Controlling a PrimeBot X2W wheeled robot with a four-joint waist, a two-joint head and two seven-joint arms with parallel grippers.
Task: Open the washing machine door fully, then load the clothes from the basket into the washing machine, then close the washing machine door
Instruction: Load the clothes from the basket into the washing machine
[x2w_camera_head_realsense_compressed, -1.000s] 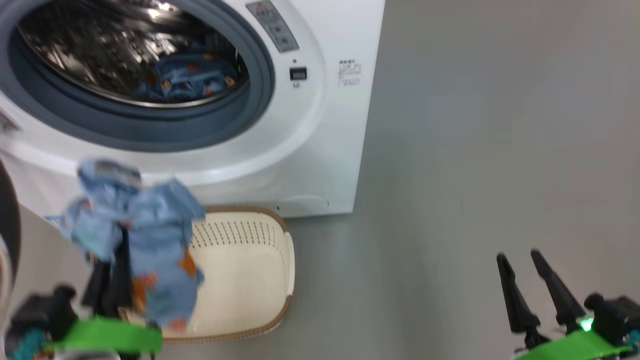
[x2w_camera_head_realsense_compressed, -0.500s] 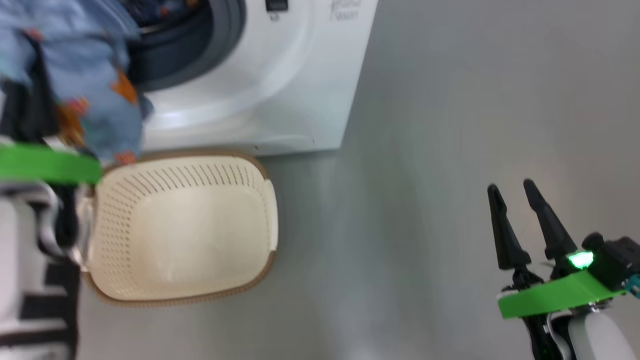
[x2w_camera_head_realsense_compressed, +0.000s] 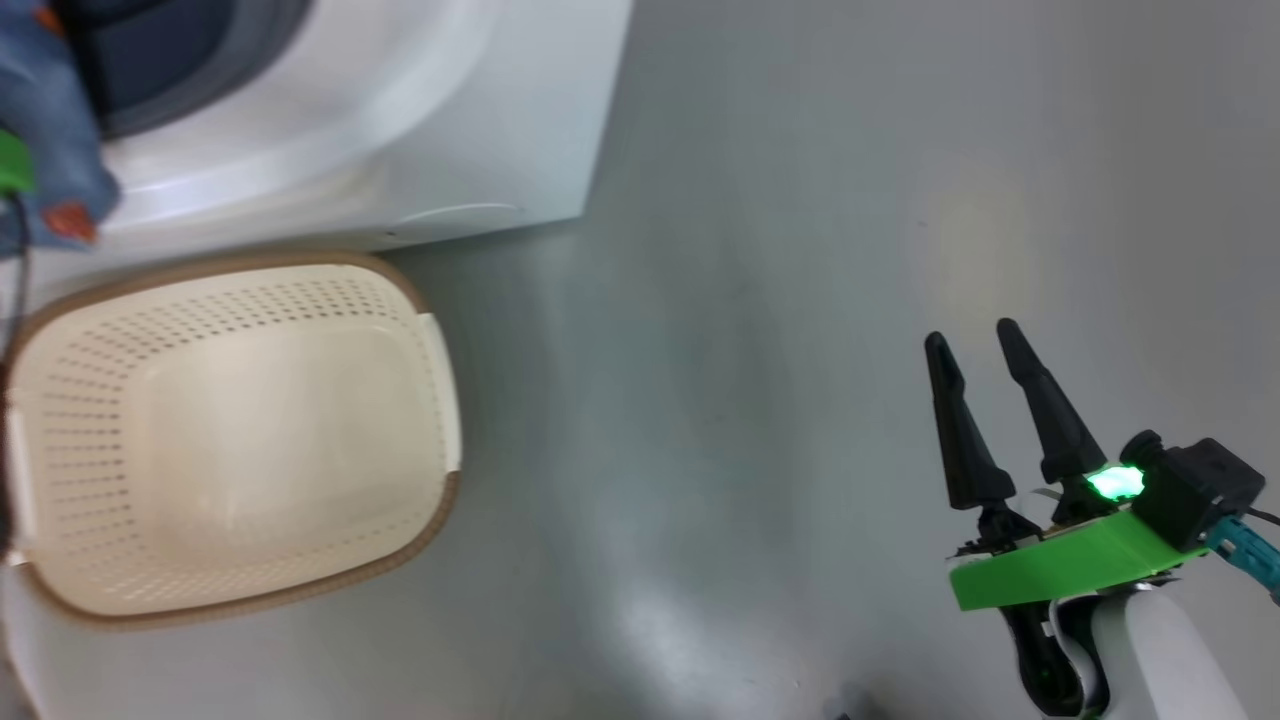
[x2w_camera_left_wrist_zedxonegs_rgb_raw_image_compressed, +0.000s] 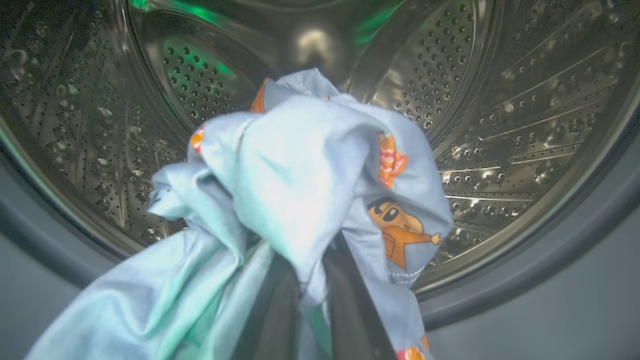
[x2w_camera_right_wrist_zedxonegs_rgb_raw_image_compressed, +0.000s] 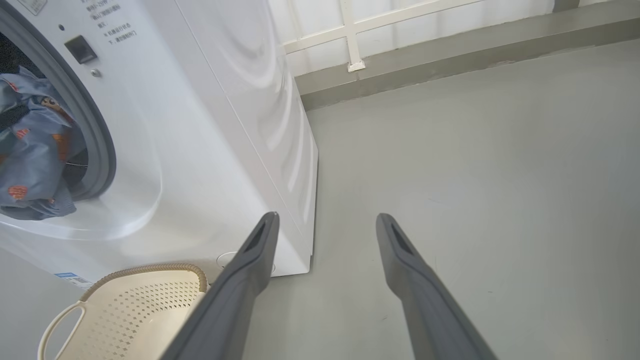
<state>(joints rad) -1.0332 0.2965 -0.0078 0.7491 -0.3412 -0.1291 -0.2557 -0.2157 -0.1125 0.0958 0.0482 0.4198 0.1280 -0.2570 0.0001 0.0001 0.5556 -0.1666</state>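
Basket (x2w_camera_head_realsense_compressed: 90, 400), just in front of the washing machine (x2w_camera_head_realsense_compressed: 480, 120) on grey floor (x2w_camera_head_realsense_compressed: 760, 300), shows its bare perforated walls and bottom in the head view; a blue printed garment (x2w_camera_head_realsense_compressed: 50, 130) hangs at far left by the machine's opening, and the right gripper (x2w_camera_head_realsense_compressed: 970, 333), well apart at right, has its fingers spread. Left wrist view: left gripper (x2w_camera_left_wrist_zedxonegs_rgb_raw_image_compressed: 310, 280) pinches the garment, which is bunched over its dark fingers, at the mouth of the perforated steel drum (x2w_camera_left_wrist_zedxonegs_rgb_raw_image_compressed: 525, 125). Right wrist view: garment at the drum mouth at left, basket near and below it, spread fingers over the floor.
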